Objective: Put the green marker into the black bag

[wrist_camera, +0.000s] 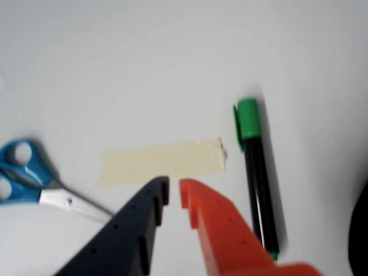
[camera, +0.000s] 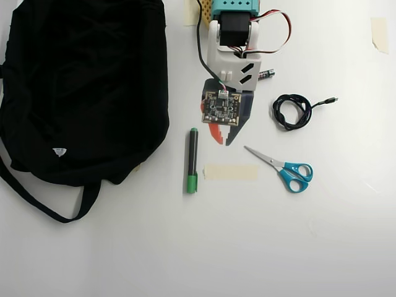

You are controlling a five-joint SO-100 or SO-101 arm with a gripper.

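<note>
The green marker [camera: 192, 161] lies flat on the white table, black barrel with its green cap toward the bottom of the overhead view; the wrist view shows the green marker [wrist_camera: 256, 172] at the right, cap farthest from the camera. The black bag [camera: 80, 86] fills the upper left of the overhead view, a strap trailing below it. My gripper [camera: 222, 142] hangs just right of the marker's upper end, apart from it. In the wrist view my gripper [wrist_camera: 173, 192] has its dark and orange fingers nearly together, with nothing between them.
A strip of beige tape [camera: 231, 172] is stuck on the table below the gripper. Blue-handled scissors [camera: 283, 169] lie to its right, a coiled black cable [camera: 294, 111] sits further up, and a small battery [camera: 266, 74] rests beside the arm.
</note>
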